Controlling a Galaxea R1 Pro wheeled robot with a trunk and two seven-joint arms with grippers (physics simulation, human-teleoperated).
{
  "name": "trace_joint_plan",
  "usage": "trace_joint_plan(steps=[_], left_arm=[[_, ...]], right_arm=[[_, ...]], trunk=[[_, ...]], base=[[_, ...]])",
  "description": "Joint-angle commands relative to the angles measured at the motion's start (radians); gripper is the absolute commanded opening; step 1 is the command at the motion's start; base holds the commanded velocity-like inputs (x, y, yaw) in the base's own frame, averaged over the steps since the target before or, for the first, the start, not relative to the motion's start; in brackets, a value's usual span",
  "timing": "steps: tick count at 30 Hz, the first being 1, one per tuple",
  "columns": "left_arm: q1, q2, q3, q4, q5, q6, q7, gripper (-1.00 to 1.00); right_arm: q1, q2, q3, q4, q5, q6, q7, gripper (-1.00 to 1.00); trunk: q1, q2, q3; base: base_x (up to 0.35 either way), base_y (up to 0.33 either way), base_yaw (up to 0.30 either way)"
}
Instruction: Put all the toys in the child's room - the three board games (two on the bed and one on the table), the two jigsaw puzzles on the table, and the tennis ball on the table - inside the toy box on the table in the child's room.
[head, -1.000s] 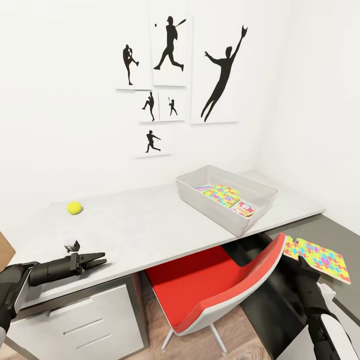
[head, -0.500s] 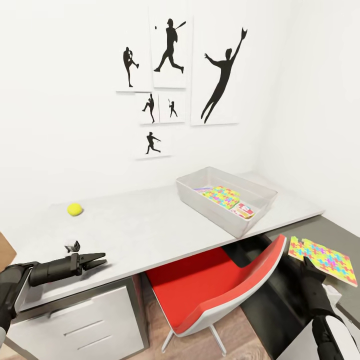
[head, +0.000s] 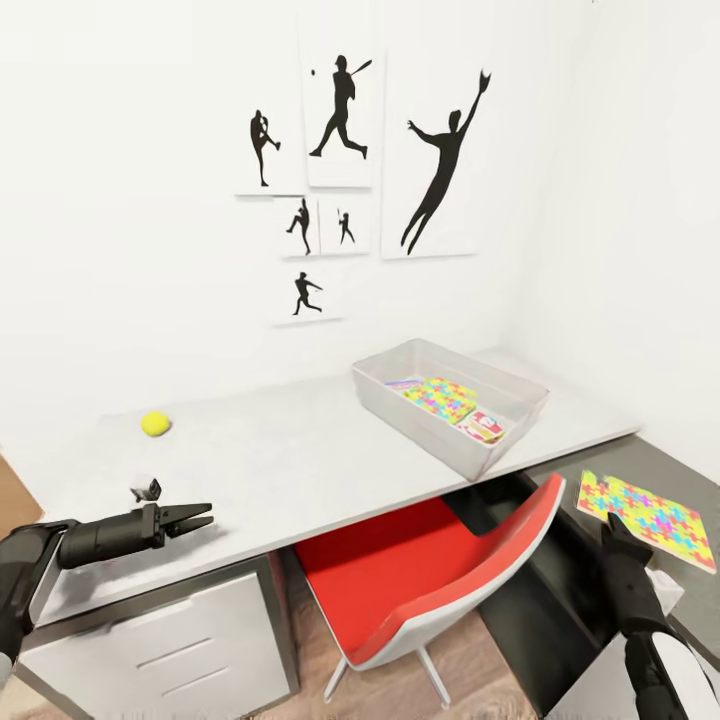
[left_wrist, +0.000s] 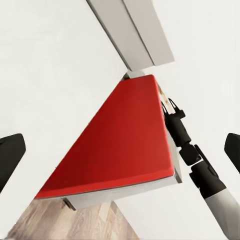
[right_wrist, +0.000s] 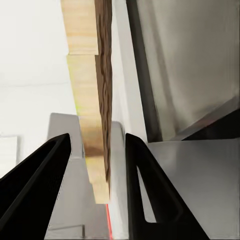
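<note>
Multicoloured flat jigsaw puzzle board (head: 645, 518) is pinched edge-on by right gripper (head: 612, 527); it should be lifted level over clear plastic toy box (head: 417, 428) rim before release. Left gripper (head: 190, 519) fingers spread, nothing held.

Head camera overlooks the table (head: 300, 450); left wrist shares its chair (left_wrist: 120, 145); right wrist close, seemingly edge-on.

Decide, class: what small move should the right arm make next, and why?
Probably lift and carry toward the translucent grey toy box. The right end effector grips the multicoloured flat jigsaw puzzle low beside the red chair, a little above the level of the white table top.
</note>
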Motion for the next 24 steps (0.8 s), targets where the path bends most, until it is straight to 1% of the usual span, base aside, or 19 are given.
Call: trace_joint_plan(steps=[1,10,13,15,17,18,20,21,22,24], left_arm=[[0.0,0.0,0.0,0.0,-0.001,0.011,-0.004,1.0],[0.0,0.0,-0.003,-0.002,-0.001,0.012,-0.004,1.0],[0.0,0.0,-0.003,-0.002,-0.001,0.012,-0.004,1.0],[0.0,0.0,-0.003,-0.002,-0.001,0.012,-0.004,1.0],[0.0,0.0,-0.003,-0.002,-0.001,0.012,-0.004,1.0],[0.0,0.0,-0.003,-0.002,-0.001,0.012,-0.004,1.0],[0.0,0.0,-0.003,-0.002,-0.001,0.012,-0.004,1.0],[0.0,0.0,-0.003,-0.002,-0.001,0.012,-0.004,1.0],[0.0,0.0,-0.003,-0.002,-0.001,0.012,-0.004,1.0],[0.0,0.0,-0.003,-0.002,-0.001,0.011,-0.004,1.0]], right_arm=[[0.0,0.0,-0.001,0.0,-0.011,0.003,0.005,-1.0],[0.002,0.0,-0.002,0.0,-0.011,0.004,0.004,-1.0],[0.006,-0.001,-0.001,-0.019,-0.012,0.005,0.004,-1.0],[0.009,-0.001,0.0,-0.053,-0.012,0.006,0.004,-1.0],[0.011,0.0,0.002,-0.122,-0.013,0.01,0.003,-1.0],[0.01,0.001,0.002,-0.142,-0.013,0.011,0.003,-1.0],[0.009,0.002,0.003,-0.238,-0.013,0.019,0.002,-1.0],[0.009,0.002,0.003,-0.255,-0.013,0.022,0.002,-1.0],[0.01,0.003,0.004,-0.295,-0.013,0.042,0.002,-1.0],[0.011,0.004,0.005,-0.321,-0.013,0.104,0.002,-1.0]], trunk=[[-0.004,0.007,0.002],[-0.039,0.07,0.03],[-0.05,0.091,0.04],[-0.058,0.105,0.046],[-0.066,0.119,0.052],[-0.07,0.126,0.056],[-0.077,0.14,0.062],[-0.081,0.147,0.065],[-0.085,0.154,0.068],[-0.093,0.168,0.074]], base=[[-0.255,0.0,0.0],[-0.12,0.0,0.0],[-0.056,0.0,0.0],[-0.021,0.0,0.0],[-0.01,0.0,0.0],[-0.006,0.0,0.0],[-0.003,0.0,0.0],[-0.002,0.0,0.0],[0.0,0.0,0.0],[0.0,0.0,0.0]])
